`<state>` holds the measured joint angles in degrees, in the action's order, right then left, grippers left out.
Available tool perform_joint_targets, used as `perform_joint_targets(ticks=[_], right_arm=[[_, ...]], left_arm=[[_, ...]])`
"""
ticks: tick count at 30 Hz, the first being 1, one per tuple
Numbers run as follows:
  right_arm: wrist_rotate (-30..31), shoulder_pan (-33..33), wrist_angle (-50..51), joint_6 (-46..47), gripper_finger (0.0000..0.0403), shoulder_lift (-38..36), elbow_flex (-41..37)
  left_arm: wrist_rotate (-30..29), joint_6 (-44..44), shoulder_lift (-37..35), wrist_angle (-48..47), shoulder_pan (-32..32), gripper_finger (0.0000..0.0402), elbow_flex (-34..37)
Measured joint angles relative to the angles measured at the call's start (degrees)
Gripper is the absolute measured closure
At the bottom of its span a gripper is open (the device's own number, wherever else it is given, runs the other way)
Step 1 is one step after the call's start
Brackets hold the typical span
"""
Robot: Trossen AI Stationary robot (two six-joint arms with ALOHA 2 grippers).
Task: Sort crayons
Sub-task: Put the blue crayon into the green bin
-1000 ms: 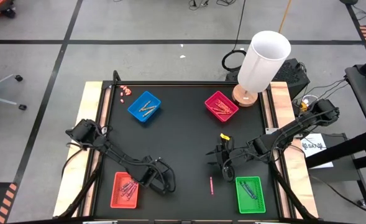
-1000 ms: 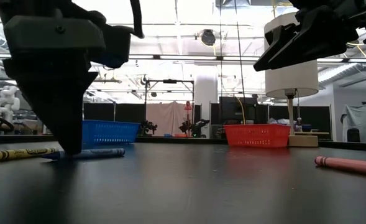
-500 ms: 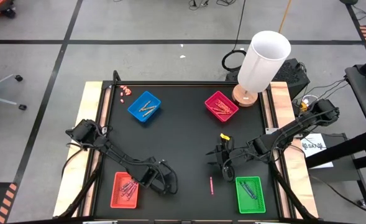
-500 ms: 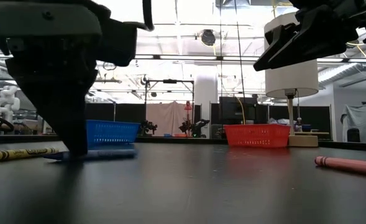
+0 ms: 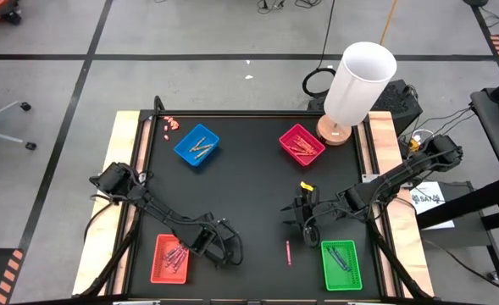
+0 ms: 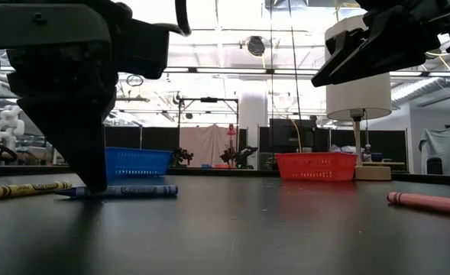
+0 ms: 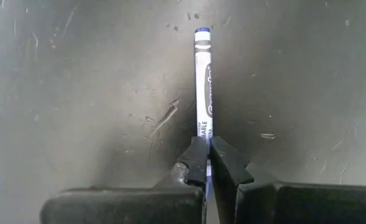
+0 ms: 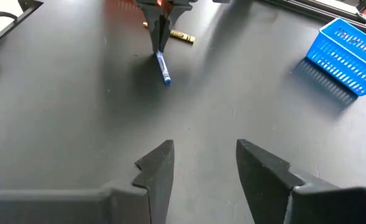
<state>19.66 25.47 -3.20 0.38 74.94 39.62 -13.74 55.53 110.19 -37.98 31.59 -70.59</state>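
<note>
My left gripper (image 7: 206, 163) reaches down to the table (image 7: 77, 93), fingers pinched on one end of a blue crayon (image 7: 204, 87). The crayon lies flat, pointing straight away from the gripper.

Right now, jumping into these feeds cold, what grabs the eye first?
The left gripper has its jaws pinched shut on one end of a blue crayon lying on the black table, near the red tray at the front left. A big white lamp stands at the back right corner, beside the magenta tray. The right gripper waits open near the green tray.
</note>
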Motion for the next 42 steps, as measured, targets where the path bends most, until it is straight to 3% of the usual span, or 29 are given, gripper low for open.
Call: perform_joint_targets(ticks=[11, 23, 35, 38, 42], right_arm=[[0.0, 0.0, 0.0, 0.0, 0.0245, 0.0, 0.0], [-0.2, 0.0, -2.3, 0.0, 0.0245, 0.0, 0.0], [-0.2, 0.0, -2.3, 0.0, 0.0245, 0.0, 0.0], [-0.2, 0.0, -2.2, 0.0, 0.0245, 0.0, 0.0], [-0.2, 0.0, -2.2, 0.0, 0.0245, 0.0, 0.0]], left_arm=[[0.0, -6.3, 0.0, -0.3, 0.0, 0.0393, 0.0], [0.0, -6.3, 0.0, 0.0, 0.0, 0.039, 0.0], [-2.6, -6.4, 0.1, -0.5, 0.3, 0.0291, 0.0], [-2.8, -6.9, 0.1, -0.5, 0.3, 0.0295, 0.0], [-2.9, -7.6, 0.1, -0.7, 0.3, 0.0333, 0.0]])
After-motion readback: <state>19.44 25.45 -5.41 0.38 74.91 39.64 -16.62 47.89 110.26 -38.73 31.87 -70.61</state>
